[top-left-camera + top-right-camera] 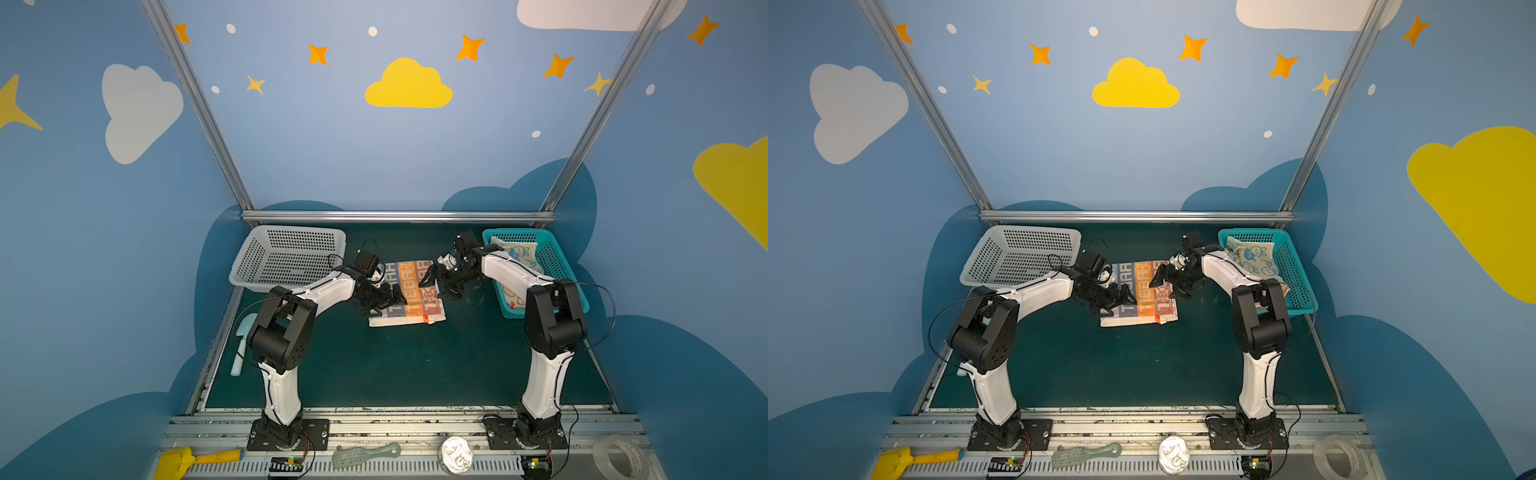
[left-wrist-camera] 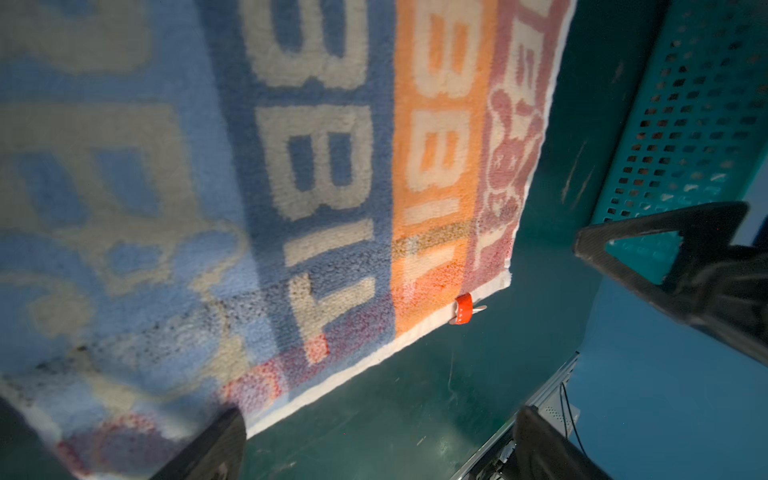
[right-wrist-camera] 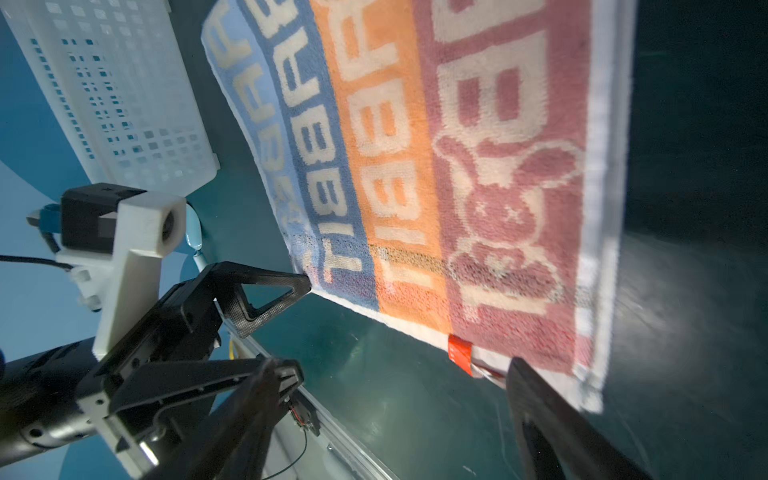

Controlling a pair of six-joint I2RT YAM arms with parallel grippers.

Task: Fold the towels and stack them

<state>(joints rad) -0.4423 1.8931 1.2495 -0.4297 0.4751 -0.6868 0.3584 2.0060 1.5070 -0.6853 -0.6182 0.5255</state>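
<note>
Striped towel (image 1: 415,286) flat on the table (image 1: 395,365), both grippers spread above it and holding nothing.

Item: one towel, blue, orange and pink stripes, "RABBIT" lettering, lying at the middle of the table toward its far edge; orange tag (image 2: 463,309) on its near edge, by the near right corner. Left gripper (image 1: 388,303): over the towel's left part, fingers wide apart. Right gripper (image 1: 436,286): over the towel's right edge, fingers apart. White basket (image 1: 249,266): far left corner. Teal basket (image 1: 552,253): far right corner, holding a cream towel (image 1: 517,253) with blue rabbits.
</note>
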